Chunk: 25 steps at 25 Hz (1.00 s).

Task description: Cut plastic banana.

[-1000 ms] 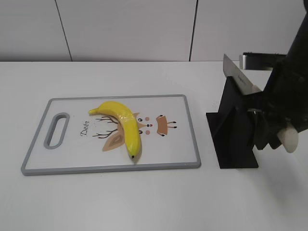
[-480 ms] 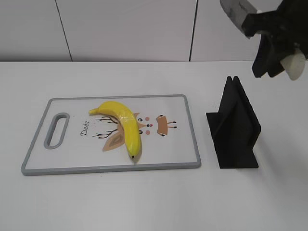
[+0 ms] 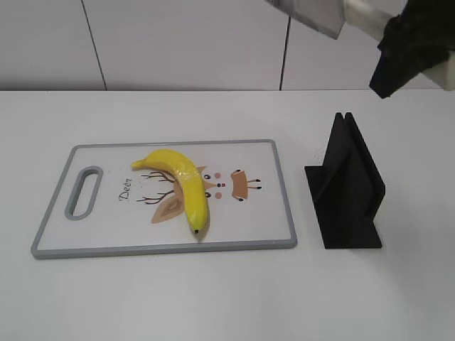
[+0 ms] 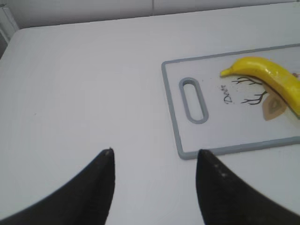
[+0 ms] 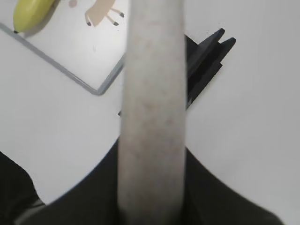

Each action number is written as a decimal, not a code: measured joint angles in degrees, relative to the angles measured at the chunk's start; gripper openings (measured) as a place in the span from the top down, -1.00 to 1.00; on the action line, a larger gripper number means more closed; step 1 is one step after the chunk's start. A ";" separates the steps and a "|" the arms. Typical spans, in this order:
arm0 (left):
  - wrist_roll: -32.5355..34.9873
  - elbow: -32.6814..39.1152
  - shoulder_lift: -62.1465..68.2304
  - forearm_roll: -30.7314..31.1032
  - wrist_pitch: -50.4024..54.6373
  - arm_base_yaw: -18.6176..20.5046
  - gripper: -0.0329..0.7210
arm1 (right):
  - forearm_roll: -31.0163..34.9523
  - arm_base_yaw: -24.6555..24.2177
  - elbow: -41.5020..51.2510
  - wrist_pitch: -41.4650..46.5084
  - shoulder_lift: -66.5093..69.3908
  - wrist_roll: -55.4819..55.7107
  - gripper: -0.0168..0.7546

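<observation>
The plastic banana [image 3: 181, 185] lies on the cutting board [image 3: 277, 177], yellow with a dark tip pointing to the front. It also shows in the left wrist view [image 4: 269, 77] and at the top left of the right wrist view [image 5: 30, 13]. My right gripper [image 3: 409, 50] is shut on a knife with a pale handle [image 5: 152, 108] and a steel blade [image 3: 313, 13], held high at the upper right, above the black knife stand [image 3: 348, 188]. My left gripper [image 4: 154, 157] is open and empty over bare table left of the board; it is out of the exterior view.
The board [image 4: 187, 101] has a grey rim, a handle slot at its left end and a deer drawing. The black knife stand [image 5: 206, 61] sits right of the board. A white wall runs along the table's far edge.
My right gripper has lifted the knife out of the black stand, up and to the top of the view, with the blade now pointing left. The banana and board have not moved.
</observation>
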 joint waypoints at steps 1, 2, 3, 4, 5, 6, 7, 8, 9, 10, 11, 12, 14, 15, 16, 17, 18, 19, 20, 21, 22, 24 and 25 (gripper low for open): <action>1.89 -0.88 3.17 -1.50 -1.79 0.00 -0.46 | -0.05 0.00 -0.27 0.06 0.76 -2.09 0.49; 4.53 -1.92 5.96 -2.83 -3.83 0.00 -0.46 | -0.05 0.00 -0.67 0.06 1.83 -4.53 0.49; 7.38 -2.93 9.35 -4.45 -5.51 0.00 -0.46 | -0.05 0.00 -1.10 0.06 2.98 -7.03 0.49; 10.25 -4.24 12.95 -5.90 -6.78 0.00 -0.46 | -0.05 0.00 -1.51 0.06 3.96 -9.34 0.49; 12.52 -5.71 16.68 -7.11 -7.59 0.00 -0.46 | -0.05 0.00 -2.04 0.06 5.20 -11.16 0.49; 14.98 -7.10 19.87 -7.85 -8.33 0.00 -0.46 | -0.05 0.00 -2.72 0.06 6.47 -13.19 0.49; 17.39 -8.95 23.78 -8.65 -8.63 0.00 -0.46 | -0.05 0.00 -3.48 0.06 7.77 -15.32 0.49; 19.37 -11.02 27.65 -9.40 -8.76 0.00 -0.46 | -0.05 0.00 -4.12 0.06 8.85 -17.47 0.49; 21.90 -13.29 30.79 -10.12 -8.68 0.00 -0.46 | 0.15 0.00 -4.92 0.06 10.10 -20.33 0.49; 24.80 -15.30 34.48 -11.14 -8.10 0.00 -0.46 | 0.52 0.00 -5.72 0.06 11.33 -23.48 0.49; 28.07 -17.89 38.03 -12.41 -7.44 -0.09 -0.46 | 1.11 0.00 -6.36 0.00 12.35 -26.92 0.49; 30.97 -20.52 41.42 -13.88 -6.61 -0.21 -0.47 | 1.81 0.00 -7.11 0.00 13.56 -29.89 0.49; 37.92 -25.42 47.47 -16.27 -4.11 -1.15 -0.52 | 3.62 0.00 -8.79 0.00 15.85 -36.11 0.49; 40.51 -28.10 50.49 -17.18 -2.70 -1.80 -0.54 | 4.59 0.00 -9.65 0.00 16.84 -38.20 0.49; 42.73 -30.63 52.87 -17.73 -1.59 -2.46 -0.56 | 5.34 0.00 -10.72 0.00 18.06 -40.38 0.49; 44.01 -32.68 55.57 -18.17 -0.77 -3.33 -0.57 | 6.11 0.00 -11.71 0.00 19.28 -42.44 0.49; 45.07 -34.99 58.12 -18.42 -0.08 -4.22 -0.58 | 6.87 0.00 -12.44 0.00 20.28 -44.26 0.49; 46.14 -37.22 60.50 -18.47 0.34 -5.02 -0.58 | 7.56 0.00 -13.24 0.00 21.41 -45.58 0.49; 47.75 -39.26 62.39 -18.54 1.01 -6.06 -0.59 | 8.02 0.00 -14.00 -0.06 22.49 -47.12 0.49; 49.65 -40.83 64.55 -18.61 1.63 -7.19 -0.59 | 8.41 0.00 -14.65 -0.06 23.45 -48.56 0.49; 51.40 -42.54 66.54 -18.61 2.27 -8.37 -0.59 | 8.67 0.00 -15.06 -0.06 24.10 -49.55 0.49; 55.56 -45.10 69.73 -18.61 3.33 -10.63 -0.59 | 8.85 0.00 -15.70 -0.12 25.43 -51.50 0.49; 57.58 -46.21 71.17 -18.61 3.62 -11.83 -0.59 | 8.99 0.00 -15.77 -0.12 25.84 -52.14 0.49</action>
